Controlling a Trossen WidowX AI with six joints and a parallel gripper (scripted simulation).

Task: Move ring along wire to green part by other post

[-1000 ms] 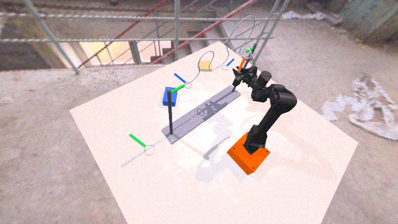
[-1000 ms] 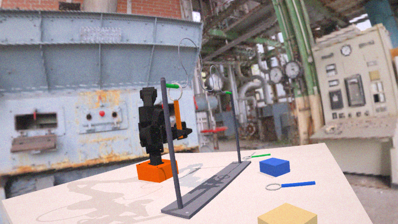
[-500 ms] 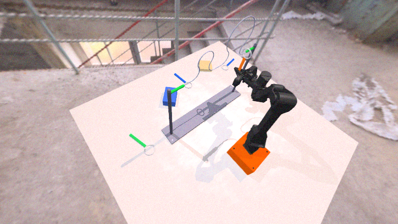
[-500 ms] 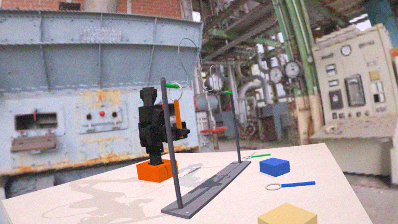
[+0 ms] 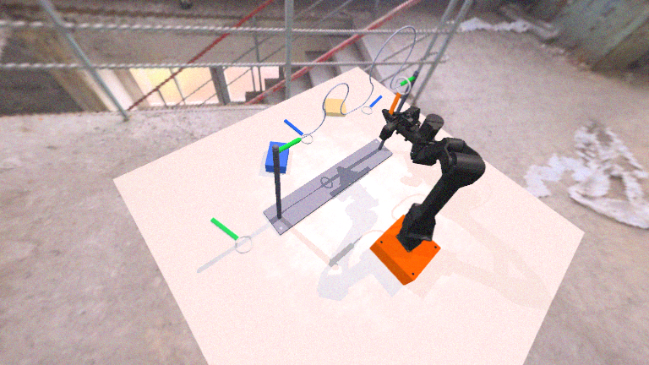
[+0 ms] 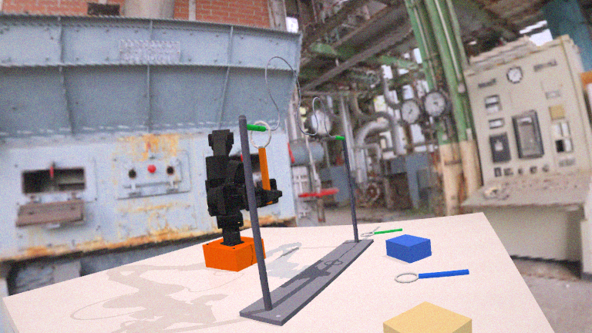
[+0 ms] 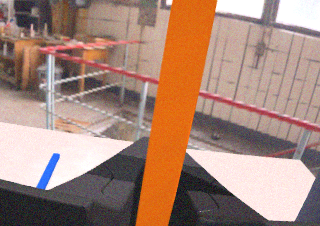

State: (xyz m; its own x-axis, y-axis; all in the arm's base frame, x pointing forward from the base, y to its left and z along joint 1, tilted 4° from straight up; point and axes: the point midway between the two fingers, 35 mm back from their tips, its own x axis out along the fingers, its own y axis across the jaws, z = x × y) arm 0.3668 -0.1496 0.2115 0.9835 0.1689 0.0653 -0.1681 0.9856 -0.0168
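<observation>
My hand (image 7: 160, 213) is clamped on the orange handle (image 7: 179, 100), its two dark fingers pressing the bar from either side low down on its length. The handle rises almost upright from my grip to the ring (image 6: 260, 134), which hangs on the green part of the wire (image 6: 257, 127) right beside the near post (image 6: 253, 206). From that green stub the thin grey wire (image 6: 279, 89) loops high and runs on toward the far post (image 6: 350, 190), which has its own short green end (image 6: 339, 137). Both posts stand on a grey base plate (image 6: 314, 281) lying on the bench (image 6: 436, 233). My arm bends back from the hand down to its orange base (image 5: 406, 265). Further out on the bench lie a blue block (image 6: 408, 247), a tan block (image 6: 426, 318), a loose blue-handled ring (image 6: 432, 274) and a green-handled ring (image 5: 231, 234).
</observation>
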